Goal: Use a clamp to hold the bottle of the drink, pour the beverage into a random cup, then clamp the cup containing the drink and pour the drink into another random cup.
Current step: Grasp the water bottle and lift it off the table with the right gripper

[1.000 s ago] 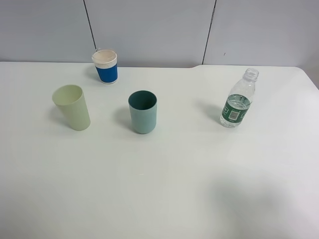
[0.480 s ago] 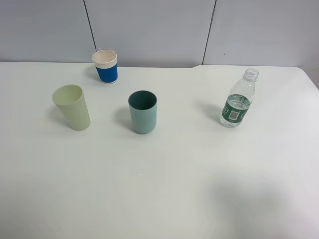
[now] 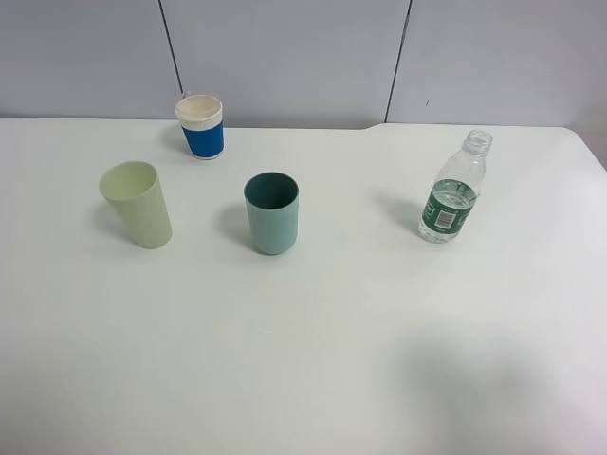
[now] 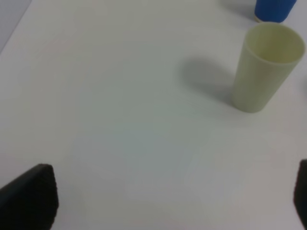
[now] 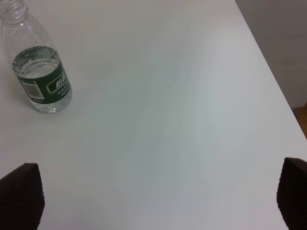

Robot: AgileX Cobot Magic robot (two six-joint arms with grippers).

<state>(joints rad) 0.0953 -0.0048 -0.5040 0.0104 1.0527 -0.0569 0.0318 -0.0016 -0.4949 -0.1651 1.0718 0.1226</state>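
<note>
With right gripper (image 5: 156, 191) spread wide (left gripper (image 4: 165, 201) too), reach to the bottle (image 3: 453, 188) at two o'clock — clamp squarely on the label (image 3: 448, 210).

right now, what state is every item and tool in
bottle: upright, no cap, partly full
teal cup: upright, looks empty
pale green cup: upright, empty
blue cup: upright, inside unclear
left tool: open, holding nothing
right tool: open, holding nothing
</note>
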